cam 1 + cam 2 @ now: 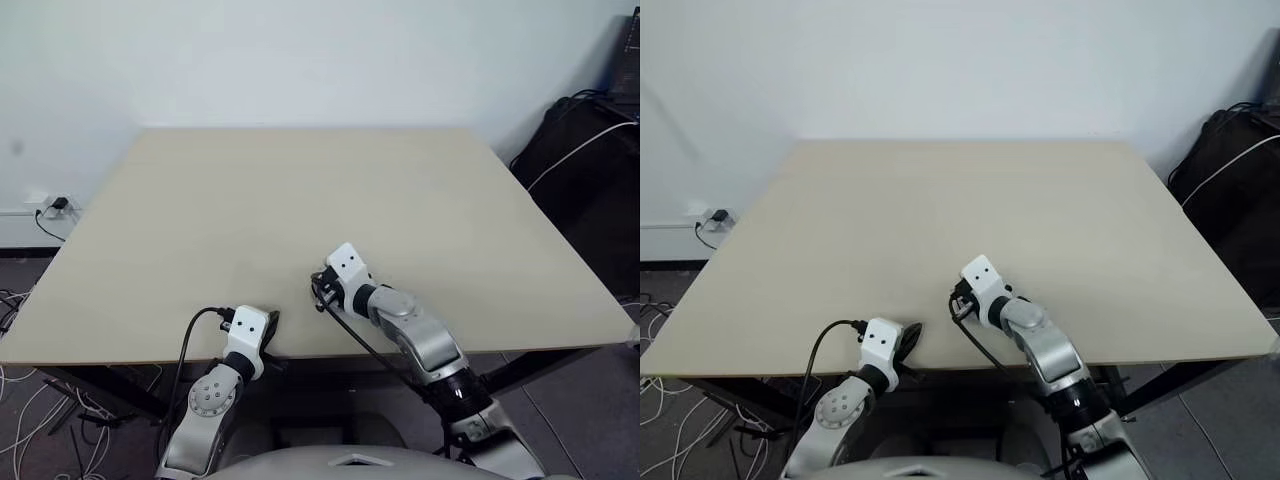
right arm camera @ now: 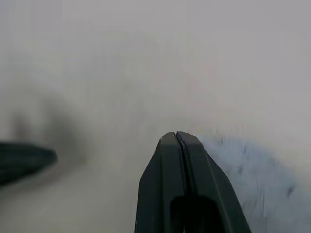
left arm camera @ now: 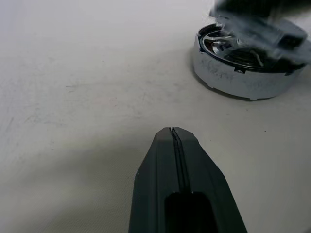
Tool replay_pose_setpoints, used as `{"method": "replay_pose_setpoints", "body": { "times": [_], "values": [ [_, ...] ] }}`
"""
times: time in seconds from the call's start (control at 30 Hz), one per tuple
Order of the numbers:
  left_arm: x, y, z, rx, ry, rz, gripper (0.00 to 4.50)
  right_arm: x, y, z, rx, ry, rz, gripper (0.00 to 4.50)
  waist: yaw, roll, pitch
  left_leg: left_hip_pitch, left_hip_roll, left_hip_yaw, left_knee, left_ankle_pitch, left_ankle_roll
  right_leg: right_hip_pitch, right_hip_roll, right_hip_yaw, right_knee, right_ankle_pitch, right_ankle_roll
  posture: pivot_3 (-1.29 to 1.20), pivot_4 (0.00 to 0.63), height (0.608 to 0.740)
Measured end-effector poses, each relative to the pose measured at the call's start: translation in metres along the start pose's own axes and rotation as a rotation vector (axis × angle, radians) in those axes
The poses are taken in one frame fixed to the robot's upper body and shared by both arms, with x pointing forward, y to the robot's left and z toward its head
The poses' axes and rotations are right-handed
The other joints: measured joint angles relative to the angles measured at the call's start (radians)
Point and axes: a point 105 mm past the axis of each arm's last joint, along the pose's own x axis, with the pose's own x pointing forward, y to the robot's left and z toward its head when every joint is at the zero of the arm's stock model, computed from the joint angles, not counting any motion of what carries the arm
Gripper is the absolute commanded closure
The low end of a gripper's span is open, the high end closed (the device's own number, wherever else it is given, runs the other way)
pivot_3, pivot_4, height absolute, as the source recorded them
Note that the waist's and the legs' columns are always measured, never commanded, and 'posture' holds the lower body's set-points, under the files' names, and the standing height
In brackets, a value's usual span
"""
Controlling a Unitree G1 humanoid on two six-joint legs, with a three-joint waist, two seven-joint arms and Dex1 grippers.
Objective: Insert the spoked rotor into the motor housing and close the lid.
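Both of your grippers sit low over the near edge of the pale table [image 1: 300, 200], and both have their black fingers pressed flat together with nothing between them. Your left gripper [image 3: 174, 131] rests by the front edge, its tips pointing across the bare tabletop; look along it and you see the motor housing [image 3: 245, 68], a round shiny metal cup, standing upright on the table a little ahead of the tips and off to one side, well clear of them. Inside its rim you can make out curved metal parts, but a dark blurred shape lies across its top, so you cannot tell whether the rotor or the lid is in place. Your right gripper [image 2: 178, 134] reaches further in over the table than the left, angled down and toward the left arm; in the head views its white wrist block [image 1: 348, 265] covers the spot beneath it. Along the right fingers you see the table surface and, near the tips, a blurred bluish-grey patch too soft to identify. At the edge of that view the dark blurred shape is the tip of your left gripper, just over the table.
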Motion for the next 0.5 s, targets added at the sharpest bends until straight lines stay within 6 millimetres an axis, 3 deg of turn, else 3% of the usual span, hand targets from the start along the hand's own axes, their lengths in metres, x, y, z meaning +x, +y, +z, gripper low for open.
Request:
{"method": "replay_pose_setpoints", "body": {
  "times": [0.07, 0.17, 0.5],
  "values": [
    [0.0, 0.0, 0.0, 0.0, -0.001, -0.001, 4.5, -0.007, -0.004, 0.009, -0.065, -0.043, 0.01, 4.47, 0.0, -0.001, 0.0, 0.001, 0.0, 0.0, 0.0, 0.0, 0.0, 0.001, 0.0, 0.0, 0.0, 0.0, 0.0, 0.0, 0.0, 0.74],
    [0.001, 0.0, 0.001, 0.001, -0.004, -0.003, 4.5, -0.015, -0.008, 0.007, -0.078, -0.046, 0.067, 3.86, 0.0, -0.001, 0.0, 0.002, 0.0, 0.0, 0.0, 0.0, 0.0, 0.002, 0.0, 0.0, 0.0, 0.0, 0.0, 0.0, 0.0, 0.74],
    [0.002, -0.001, 0.003, 0.004, -0.01, -0.009, 4.5, -0.032, -0.017, -0.013, -0.069, 0.021, 0.178, 0.55, 0.003, -0.001, 0.0, 0.002, 0.0, 0.0, 0.0, 0.0, 0.0, 0.002, 0.0, 0.0, 0.0, 0.0, 0.0, 0.0, 0.0, 0.74]
  ]
}}
